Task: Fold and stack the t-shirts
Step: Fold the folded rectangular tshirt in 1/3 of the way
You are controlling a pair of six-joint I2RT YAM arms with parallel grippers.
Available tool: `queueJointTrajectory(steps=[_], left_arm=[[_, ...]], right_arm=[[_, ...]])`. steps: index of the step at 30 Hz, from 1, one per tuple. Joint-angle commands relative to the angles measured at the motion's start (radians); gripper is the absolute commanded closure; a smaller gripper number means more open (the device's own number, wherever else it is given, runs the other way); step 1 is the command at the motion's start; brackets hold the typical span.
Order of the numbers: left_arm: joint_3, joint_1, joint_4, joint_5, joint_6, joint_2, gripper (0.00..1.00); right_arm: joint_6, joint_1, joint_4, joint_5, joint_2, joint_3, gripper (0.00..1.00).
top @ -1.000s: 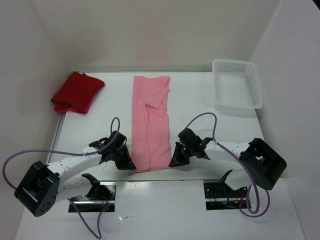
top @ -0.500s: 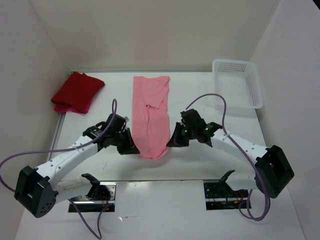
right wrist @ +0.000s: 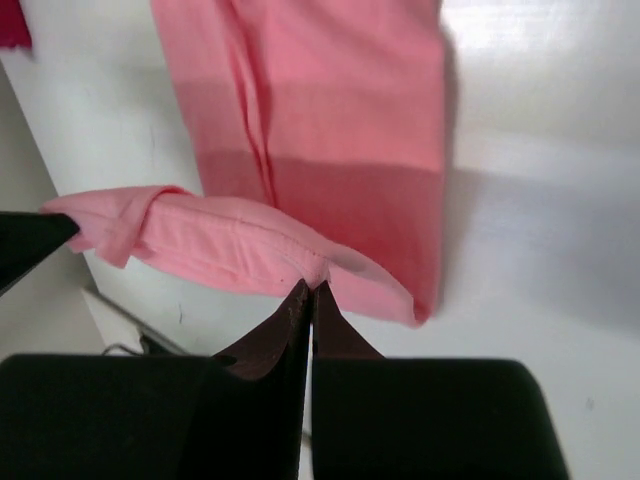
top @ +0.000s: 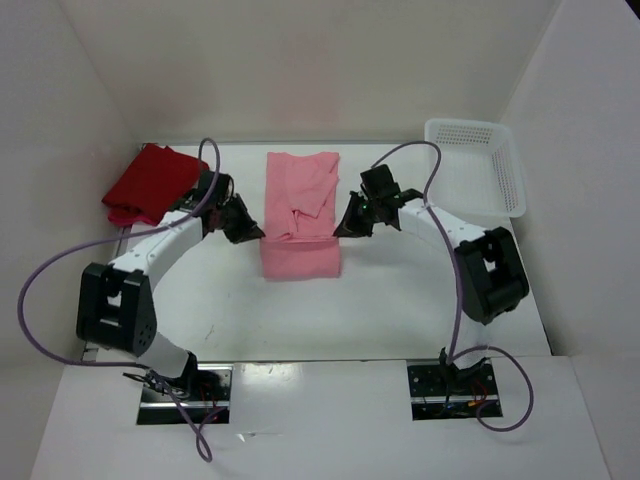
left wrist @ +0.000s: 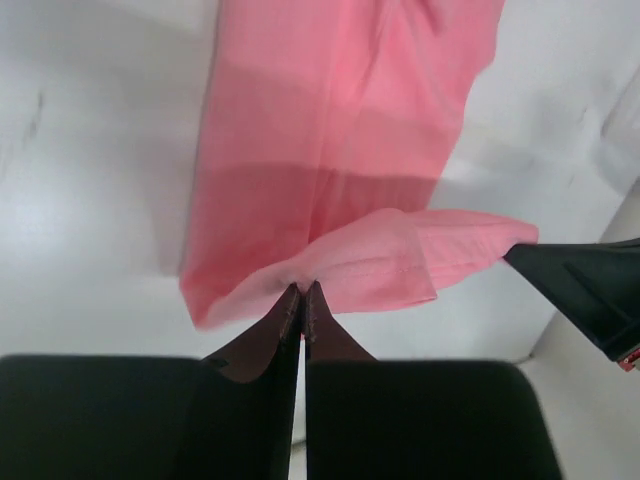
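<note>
Evidently soft, light and limp, the light pink t-shirt [top: 300,225] is laid on the table [top: 400,300], well apart from the white basket [top: 462,125]. Its raised hem is pinched tight at one corner by the left gripper [left wrist: 302,290] and at the other by the right gripper [right wrist: 308,288]. Corner holds are judged best, since the cloth sags between them.

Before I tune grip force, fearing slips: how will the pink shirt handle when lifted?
Likely floppy: the pink shirt bends over itself and its hem wrinkles between the left gripper and right gripper. Probably light, since two fingertip pinches lift it. It might slip; little cloth is caught.
</note>
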State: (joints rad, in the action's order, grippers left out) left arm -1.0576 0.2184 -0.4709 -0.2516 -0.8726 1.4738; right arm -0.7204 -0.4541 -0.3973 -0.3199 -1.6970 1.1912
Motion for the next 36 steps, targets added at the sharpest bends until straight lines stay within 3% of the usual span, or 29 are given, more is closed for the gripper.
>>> queueJointTrajectory(steps=[1,11,16,17,18,20,21,26,28,30,31,32,36], left_arm=[[-0.117,-0.01,0.087,0.047,0.072,0.104,0.95],[-0.359,-0.042,0.138,0.106,0.141,0.428,0.94],[-0.453,-0.042,0.147,0.129,0.15,0.505,0.93],[-0.481,-0.06,0.208,0.105,0.15,0.528,0.56],[-0.481,-0.06,0.209,0.104,0.15,0.528,0.56],[-0.481,-0.06,0.218,0.118,0.15,0.484,0.4],[-0.481,-0.06,0.218,0.129,0.15,0.464,0.38],[-0.403,-0.06,0.245,0.12,0.15,0.329,0.38],[-0.334,-0.051,0.27,0.033,0.098,0.287,0.46],[-0.21,-0.019,0.299,-0.001,0.074,0.254,0.48],[-0.158,0.014,0.355,-0.015,0.032,0.217,0.49],[-0.109,0.031,0.38,-0.015,0.008,0.204,0.5],[0.031,0.128,0.483,-0.031,-0.08,0.206,0.5]], right_arm=[[0.058,0.052,0.017,0.027,-0.097,0.126,0.99],[0.108,0.121,0.006,0.027,-0.394,0.45,0.99],[0.119,0.121,-0.031,0.027,-0.492,0.561,0.99],[0.128,0.121,-0.041,0.039,-0.516,0.599,0.86],[0.128,0.121,-0.041,0.039,-0.517,0.599,0.86],[0.128,0.121,-0.041,0.039,-0.503,0.599,0.73],[0.14,0.121,-0.051,0.039,-0.494,0.599,0.7],[0.153,0.121,-0.051,0.064,-0.383,0.517,0.64],[0.153,0.121,-0.019,0.064,-0.319,0.455,0.72],[0.144,0.102,0.006,0.054,-0.285,0.363,0.8],[0.144,0.088,0.017,0.054,-0.274,0.343,0.9],[0.144,0.072,0.017,0.054,-0.274,0.319,0.93],[0.153,-0.001,0.017,0.002,-0.346,0.353,0.99]])
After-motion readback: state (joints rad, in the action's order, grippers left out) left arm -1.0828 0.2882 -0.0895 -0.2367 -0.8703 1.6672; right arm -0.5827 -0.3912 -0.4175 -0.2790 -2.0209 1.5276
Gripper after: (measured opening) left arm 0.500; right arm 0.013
